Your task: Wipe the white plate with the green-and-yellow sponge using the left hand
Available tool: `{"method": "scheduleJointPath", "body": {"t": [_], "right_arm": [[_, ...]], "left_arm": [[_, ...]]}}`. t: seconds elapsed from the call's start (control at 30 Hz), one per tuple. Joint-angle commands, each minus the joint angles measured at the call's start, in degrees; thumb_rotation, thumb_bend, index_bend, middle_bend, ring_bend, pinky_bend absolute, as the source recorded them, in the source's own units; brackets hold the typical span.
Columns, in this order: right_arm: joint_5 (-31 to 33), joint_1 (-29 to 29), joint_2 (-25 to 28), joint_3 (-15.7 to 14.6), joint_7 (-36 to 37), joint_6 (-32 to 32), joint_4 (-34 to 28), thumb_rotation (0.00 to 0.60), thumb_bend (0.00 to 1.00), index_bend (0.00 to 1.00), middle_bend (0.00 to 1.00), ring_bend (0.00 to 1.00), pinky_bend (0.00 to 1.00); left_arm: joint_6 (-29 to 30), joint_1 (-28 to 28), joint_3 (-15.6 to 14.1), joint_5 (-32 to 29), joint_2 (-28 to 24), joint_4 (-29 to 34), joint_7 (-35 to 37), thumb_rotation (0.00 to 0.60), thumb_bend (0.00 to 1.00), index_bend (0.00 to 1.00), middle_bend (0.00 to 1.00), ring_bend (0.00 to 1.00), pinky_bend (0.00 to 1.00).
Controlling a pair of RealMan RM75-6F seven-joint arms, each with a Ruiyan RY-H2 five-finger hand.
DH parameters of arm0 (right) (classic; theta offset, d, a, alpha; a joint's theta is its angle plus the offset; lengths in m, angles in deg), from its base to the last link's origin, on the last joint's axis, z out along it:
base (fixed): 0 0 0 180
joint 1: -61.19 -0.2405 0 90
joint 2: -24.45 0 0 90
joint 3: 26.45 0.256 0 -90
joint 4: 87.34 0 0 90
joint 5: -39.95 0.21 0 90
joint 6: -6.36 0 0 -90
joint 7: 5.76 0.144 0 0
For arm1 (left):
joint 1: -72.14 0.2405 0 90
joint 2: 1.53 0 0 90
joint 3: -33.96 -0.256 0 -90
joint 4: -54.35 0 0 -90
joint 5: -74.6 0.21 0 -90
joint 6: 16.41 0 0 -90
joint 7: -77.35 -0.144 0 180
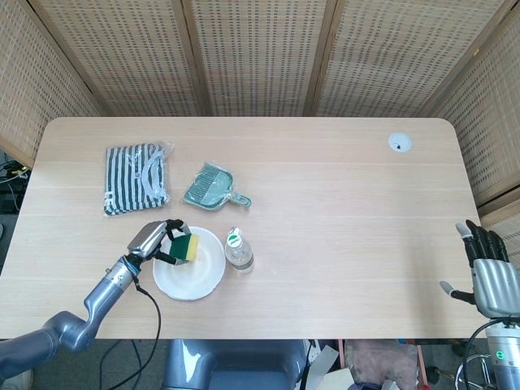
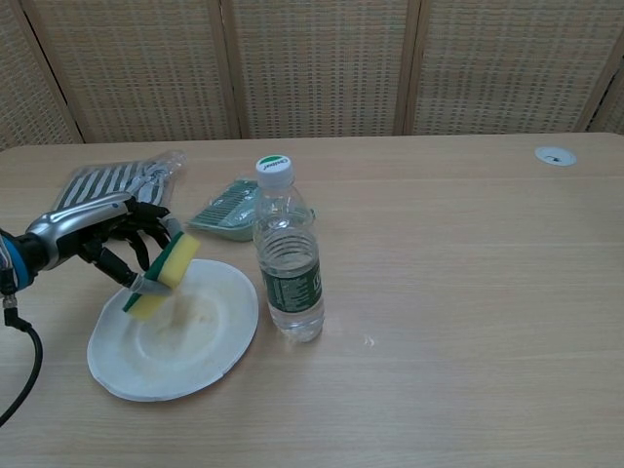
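The white plate (image 1: 199, 275) (image 2: 210, 341) lies near the table's front left. My left hand (image 1: 156, 241) (image 2: 102, 234) grips the green-and-yellow sponge (image 1: 185, 248) (image 2: 162, 275) and holds it tilted over the plate's left part, its lower end close to the plate surface. Whether the sponge touches the plate I cannot tell. My right hand (image 1: 487, 272) rests at the table's front right edge, fingers apart, holding nothing; it shows in the head view only.
A clear water bottle (image 1: 238, 250) (image 2: 288, 258) stands upright just right of the plate. A green dustpan (image 1: 213, 187) (image 2: 226, 207) and a striped cloth in a bag (image 1: 136, 177) (image 2: 112, 181) lie behind. A white cap (image 1: 399, 143) (image 2: 555, 155) sits far right.
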Motion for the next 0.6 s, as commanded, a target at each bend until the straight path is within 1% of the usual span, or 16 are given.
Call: {"method": "scheduleJointPath", "body": {"t": [0.03,0.2,0.43,0.5,0.6], "right_arm": [[0.1,-0.1,0.0,0.0,0.0,0.1,0.1,0.600,0.00,0.00,0.00,0.00,0.00],[0.3,-0.2,-0.1,0.1,0.2,0.4,0.2,0.600,0.00,0.00,0.00,0.00,0.00],[0.5,-0.3,-0.3,0.0,0.1,0.8,0.5,0.600,0.00,0.00,0.00,0.00,0.00],[0.6,-0.3,-0.3,0.0,0.1,0.7,0.6,0.600,0.00,0.00,0.00,0.00,0.00],[0.6,-0.3,-0.2,0.1,0.3,0.7,0.5,0.600,0.00,0.00,0.00,0.00,0.00]], "left_arm": [[-0.3,0.0,-0.1,-0.4,1.9,-2.6,0.7,0.600,0.12,0.48,0.40,0.33,0.45],[-0.4,-0.1,-0.1,-0.5,4.3,-6.2,2.5,0.600,0.13,0.49,0.40,0.33,0.45],[-0.7,-0.2,-1.7,1.1,7.1,-9.9,4.7,0.600,0.13,0.50,0.40,0.33,0.45],[-0.5,-0.3,-1.7,1.1,7.2,-10.1,5.1,0.600,0.13,0.50,0.40,0.33,0.45],[1.2,-0.2,-1.2,1.4,6.7,-9.4,5.9,0.600,0.13,0.50,0.40,0.33,0.45]]}}
